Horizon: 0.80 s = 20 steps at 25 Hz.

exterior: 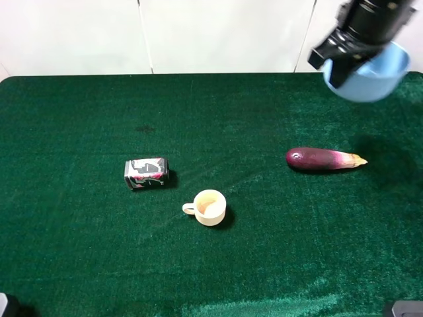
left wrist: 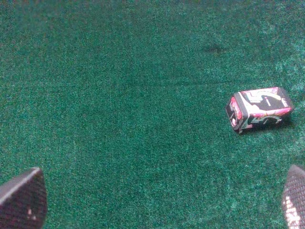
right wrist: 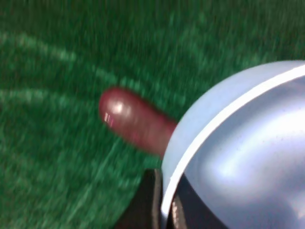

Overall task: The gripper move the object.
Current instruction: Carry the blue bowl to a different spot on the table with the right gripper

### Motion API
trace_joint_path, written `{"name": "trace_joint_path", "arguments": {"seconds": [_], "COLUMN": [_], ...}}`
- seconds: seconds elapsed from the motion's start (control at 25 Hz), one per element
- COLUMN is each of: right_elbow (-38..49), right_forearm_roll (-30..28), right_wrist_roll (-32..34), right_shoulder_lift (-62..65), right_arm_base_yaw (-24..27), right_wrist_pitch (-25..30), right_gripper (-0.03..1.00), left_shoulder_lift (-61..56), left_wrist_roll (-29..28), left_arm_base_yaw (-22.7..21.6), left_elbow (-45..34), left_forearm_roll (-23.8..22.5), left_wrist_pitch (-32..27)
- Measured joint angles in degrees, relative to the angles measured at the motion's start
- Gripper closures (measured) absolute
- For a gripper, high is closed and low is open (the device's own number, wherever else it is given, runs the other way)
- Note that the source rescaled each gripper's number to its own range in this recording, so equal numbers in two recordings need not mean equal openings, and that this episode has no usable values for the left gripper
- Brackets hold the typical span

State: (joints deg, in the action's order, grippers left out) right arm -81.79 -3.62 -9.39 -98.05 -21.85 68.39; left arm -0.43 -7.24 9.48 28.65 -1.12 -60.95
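Found the right gripper (exterior: 345, 66) clenched on the rim of the light-blue bowl (exterior: 378, 78), with one dark finger (right wrist: 148, 205) against the outer wall in the right wrist view. Saw the bowl held in the air, tilted, over the far right corner of the table (exterior: 79, 119), clear of the green cloth, with a faint shadow on the cloth nearer the right edge. Noted the eggplant (exterior: 324, 159) lying toward the right edge, on the near side of the bowl and apart from it. Caught the same eggplant (right wrist: 136, 121), blurred, beyond the bowl's rim in the right wrist view. Found the left gripper (left wrist: 157, 210) spread wide and holding nothing, above bare cloth, with only the printed can (left wrist: 259, 109) ahead of it. Noted the cream cup (exterior: 210, 207) upright near the middle of the table, just beside the can but not touching, both well apart from the bowl.

Judged the pick-up done and the carry under way. Judged the rest undone: a descent to the cloth, then a release. Could not tell the intended spot from these views.
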Motion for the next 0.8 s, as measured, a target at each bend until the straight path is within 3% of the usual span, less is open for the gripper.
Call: {"name": "trace_joint_path", "arguments": {"seconds": [0.28,0.8], "right_elbow": [-13.8,-30.1], "right_forearm_roll": [0.6,3.6], "right_wrist_roll": [-5.4,-11.0], "right_shoulder_lift": [-13.3,-31.4], "right_arm_base_yaw": [0.0,-3.8], "right_wrist_pitch": [0.4,0.2], "right_gripper": [0.97,0.97], "left_shoulder_lift": [0.0,0.0], "left_wrist_roll": [0.0,0.0], "left_arm_base_yaw": [0.0,0.0], "left_elbow": [0.0,0.0], "left_forearm_roll": [0.0,0.0], "left_wrist_pitch": [0.0,0.0]}}
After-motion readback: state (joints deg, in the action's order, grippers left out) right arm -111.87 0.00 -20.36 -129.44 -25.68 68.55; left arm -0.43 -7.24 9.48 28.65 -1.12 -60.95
